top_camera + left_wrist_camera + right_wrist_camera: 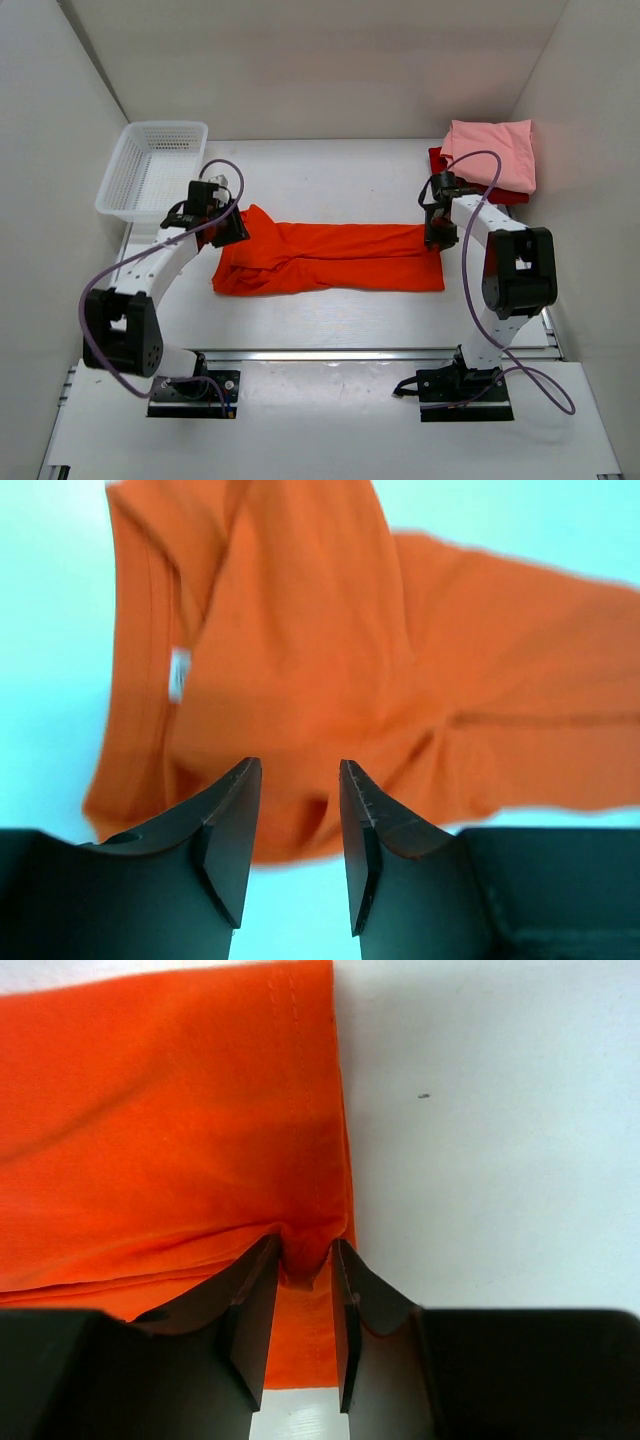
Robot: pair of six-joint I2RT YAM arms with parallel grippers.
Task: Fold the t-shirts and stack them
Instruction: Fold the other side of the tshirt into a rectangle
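Note:
The bright orange t-shirt [330, 258] lies folded into a long strip across the middle of the table. My left gripper [235, 228] is over its left end, open and empty; in the left wrist view [300, 765] the shirt [330, 650] and its white label [178, 675] lie just beyond the fingertips. My right gripper [437, 238] is at the shirt's right far corner, and in the right wrist view [305, 1245] it is letting go of a pucker of orange cloth [170, 1130] near the hem. The light pink shirt [492, 152] lies folded on the dark red shirt [510, 197] at the back right.
A white mesh basket [167, 126] stands at the back left, close behind my left arm. White walls close in the table on the left, back and right. The pink and red stack sits just behind my right arm.

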